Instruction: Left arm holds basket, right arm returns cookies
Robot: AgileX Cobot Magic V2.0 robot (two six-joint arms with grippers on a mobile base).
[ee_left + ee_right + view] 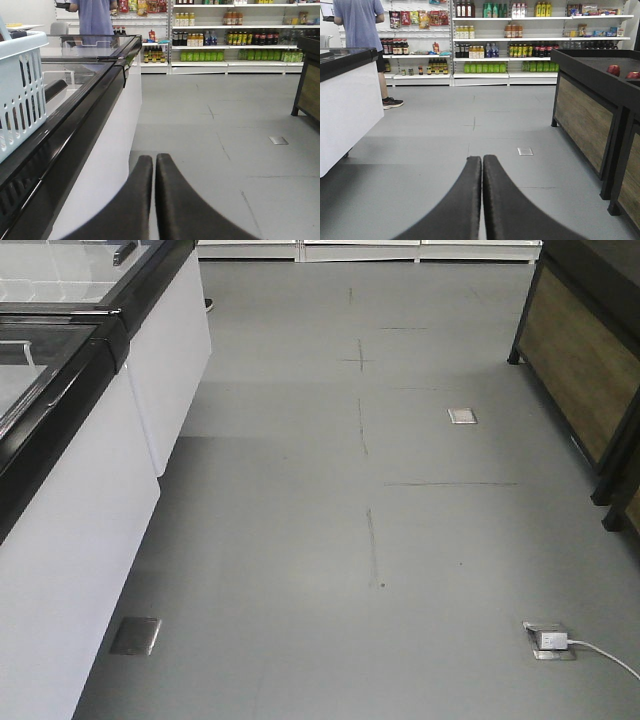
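Grey shop floor point(300, 570) stretched ahead of me. I saw the basket point(20, 95) resting on the black-rimmed freezer point(85, 105), at the left edge of the left wrist view, apart from the left gripper point(153, 160), whose jaws were pressed together on nothing. My right gripper point(482, 160) was likewise closed and empty. Beyond stood drink shelves point(520, 50) and a person in a blue shirt point(357, 20).

Bright, even shop lighting. The freezer point(70, 540) throws a soft shadow on the floor point(400, 540) around 8 o'clock, and the right gripper point(482, 160) is kinda blurry up close.
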